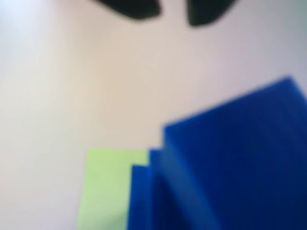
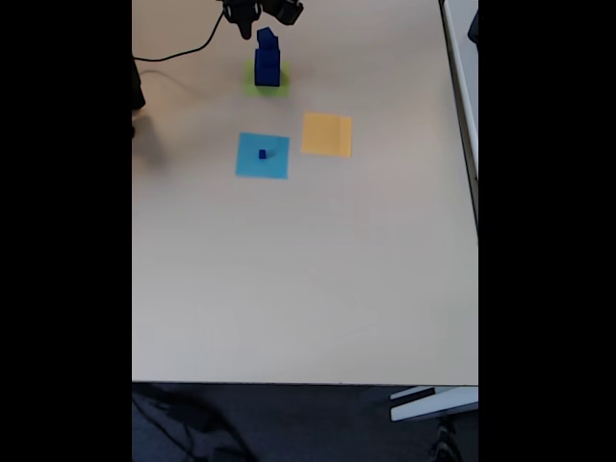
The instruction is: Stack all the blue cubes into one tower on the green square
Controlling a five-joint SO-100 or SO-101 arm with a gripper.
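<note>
Dark-blue cubes form a stepped tower standing on the lime-green flat square, while one tiny blue cube sits on the light-blue square. Above the tower, the black gripper hangs closed over the beige tabletop.

A pale beige table takes up most of the fixed view, evenly lit, with a soft sheen across its middle. Below its near edge lies dark grey floor. A light strip juts out by the table's near right corner.
</note>
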